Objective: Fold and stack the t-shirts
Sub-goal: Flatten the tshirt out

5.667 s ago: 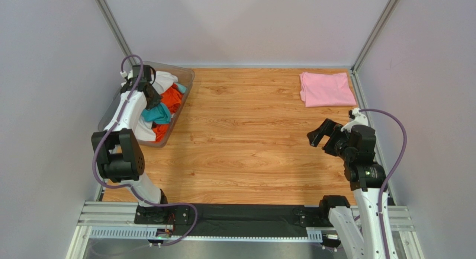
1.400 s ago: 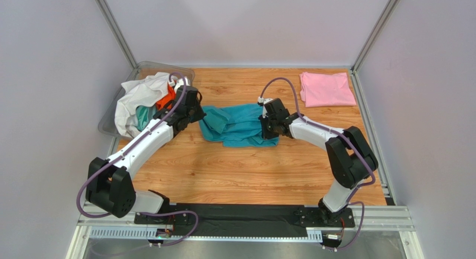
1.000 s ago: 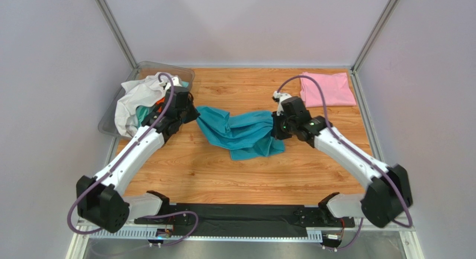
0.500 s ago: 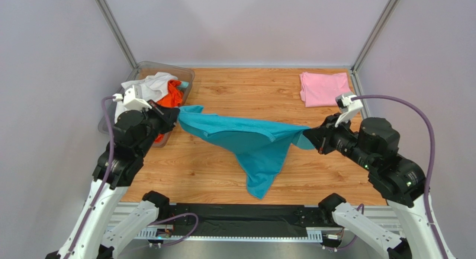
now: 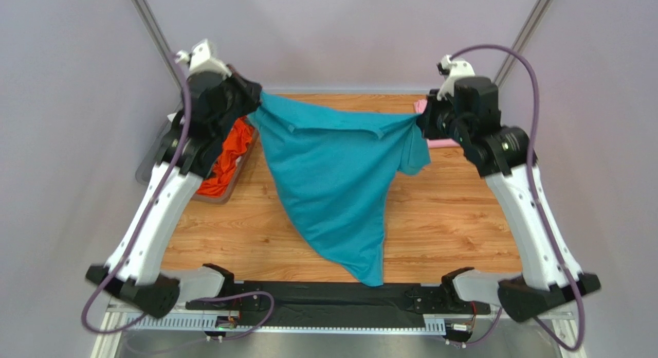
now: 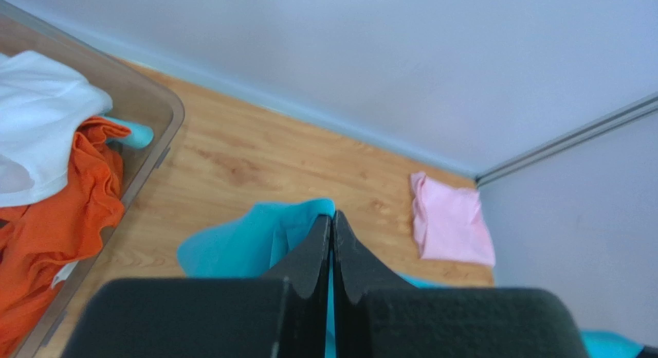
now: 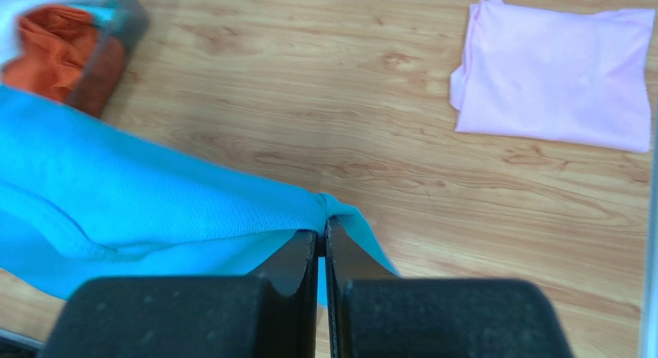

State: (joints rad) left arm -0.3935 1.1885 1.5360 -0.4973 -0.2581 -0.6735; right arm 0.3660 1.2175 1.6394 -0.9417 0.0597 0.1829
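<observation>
Hem: the lowest corner of the teal shirt (image 5: 332,180) hangs at 6 o'clock, over the near edge of the worktop (image 5: 456,219). Whether it touches cannot be told.
Teal shirt: it is in the air above the middle of the worktop. Its top edge is stretched between the two pincers, and the body drops in a narrowing drape.
Why held so: probably so that its own weight pulls it open and out of its bunches. It could then be laid flat on the bare wood for folding.
Left pincer (image 5: 251,96): high at 10 o'clock. Its fingers are pressed together, clamping one end of the teal top edge.
Right pincer (image 5: 421,120): high at 2 o'clock. It is likewise closed tight on the other end of that edge, with a sleeve hanging just below it.
Bin (image 6: 166,115): on the worktop at 9 o'clock. It holds the shirts not yet folded, off to the side of the folding space.
Pink shirt (image 7: 556,72): folded flat at 1 o'clock in the far corner, well apart from the bin. Likely the base of the stack.
Count, pincers: two, both gripping.
Count, shirts: five seen. These are one teal, one pink, and in the bin one orange (image 6: 69,211), one white (image 6: 39,119) and one aqua (image 6: 131,132) peeking out.
Count, bins: one.
</observation>
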